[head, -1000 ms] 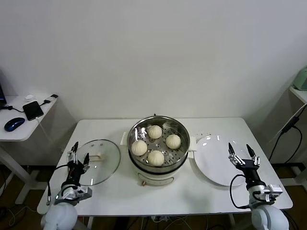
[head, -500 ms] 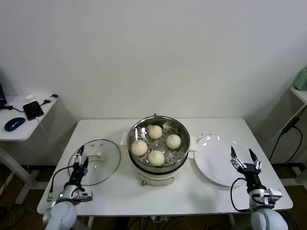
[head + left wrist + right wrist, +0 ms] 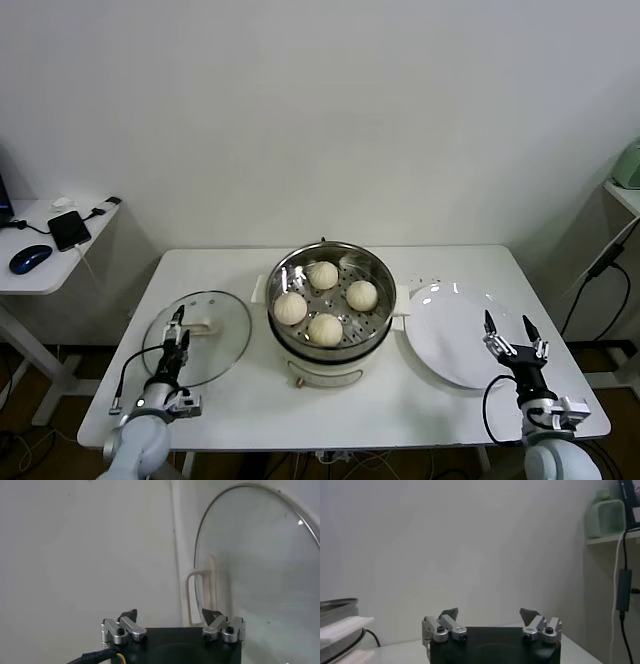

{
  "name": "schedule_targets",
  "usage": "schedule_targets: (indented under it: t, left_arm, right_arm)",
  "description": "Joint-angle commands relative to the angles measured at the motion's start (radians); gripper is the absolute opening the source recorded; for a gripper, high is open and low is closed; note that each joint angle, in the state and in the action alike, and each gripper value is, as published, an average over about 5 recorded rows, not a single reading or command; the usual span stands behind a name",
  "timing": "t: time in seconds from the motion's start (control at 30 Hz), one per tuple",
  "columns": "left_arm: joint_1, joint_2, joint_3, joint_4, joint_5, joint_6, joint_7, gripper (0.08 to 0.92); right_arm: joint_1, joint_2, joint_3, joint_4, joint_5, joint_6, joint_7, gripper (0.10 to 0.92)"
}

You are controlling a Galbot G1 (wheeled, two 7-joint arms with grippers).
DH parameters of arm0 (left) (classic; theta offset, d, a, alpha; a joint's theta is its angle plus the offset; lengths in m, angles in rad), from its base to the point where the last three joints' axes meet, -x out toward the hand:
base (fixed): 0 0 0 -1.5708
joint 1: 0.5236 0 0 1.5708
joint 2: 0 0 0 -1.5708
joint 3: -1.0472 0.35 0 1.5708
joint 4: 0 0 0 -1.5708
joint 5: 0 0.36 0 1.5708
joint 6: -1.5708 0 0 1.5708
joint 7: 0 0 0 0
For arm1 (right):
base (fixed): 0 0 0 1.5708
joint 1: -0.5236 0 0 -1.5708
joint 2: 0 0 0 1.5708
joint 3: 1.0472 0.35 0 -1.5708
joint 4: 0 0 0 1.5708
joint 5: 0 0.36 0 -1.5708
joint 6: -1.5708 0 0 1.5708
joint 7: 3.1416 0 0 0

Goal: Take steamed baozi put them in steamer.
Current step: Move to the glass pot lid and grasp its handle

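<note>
The steamer [image 3: 283, 268], a shiny steel pot on a cream base, stands mid-table with several cream-white baozi [image 3: 325, 328] lying on its perforated tray. My left gripper [image 3: 178, 333] hovers open and empty at the near edge of the glass lid [image 3: 210, 345], left of the steamer; in the left wrist view my left gripper [image 3: 170, 614] faces the lid [image 3: 250, 555] and its white handle [image 3: 199, 595]. My right gripper [image 3: 507, 328] stands open and empty over the near right side of the white plate [image 3: 450, 325]. In the right wrist view that same gripper [image 3: 489, 613] holds nothing.
A side table [image 3: 40, 270] at the far left carries a phone [image 3: 68, 229] and a mouse [image 3: 30, 258]. A black cable [image 3: 595, 270] hangs off the table's right, below a shelf with a green object [image 3: 605, 515]. The steamer's rim [image 3: 337, 603] shows at the right wrist view's edge.
The left arm has lowered toward the lid. The left gripper has shifted slightly right over the lid's rim. Both grippers stay open; the baozi have not moved.
</note>
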Motion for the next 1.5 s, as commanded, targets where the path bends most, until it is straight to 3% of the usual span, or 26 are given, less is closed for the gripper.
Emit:
schedule_targets:
  t: [0.03, 1.13, 1.23, 1.5]
  left_arm:
    - [-0.037, 0.007, 0.022, 0.047, 0.018, 0.028, -0.009, 0.823]
    - [-0.177, -0.045, 0.042, 0.165, -0.054, 0.093, 0.014, 0.817]
    - [-0.166, -0.046, 0.045, 0.156, -0.071, 0.097, 0.029, 0.766]
    - [-0.155, -0.062, 0.036, 0.159, -0.096, 0.092, 0.035, 0.533]
  right_arm:
    - [0.0, 0.003, 0.003, -0.007, 0.001, 0.002, -0.003, 0.823]
    - [0.01, 0.005, -0.004, -0.039, -0.004, 0.011, -0.006, 0.823]
    - [0.013, 0.005, -0.006, -0.043, -0.004, 0.012, -0.007, 0.823]
    - [0.018, 0.004, -0.008, -0.048, -0.011, 0.012, -0.008, 0.823]
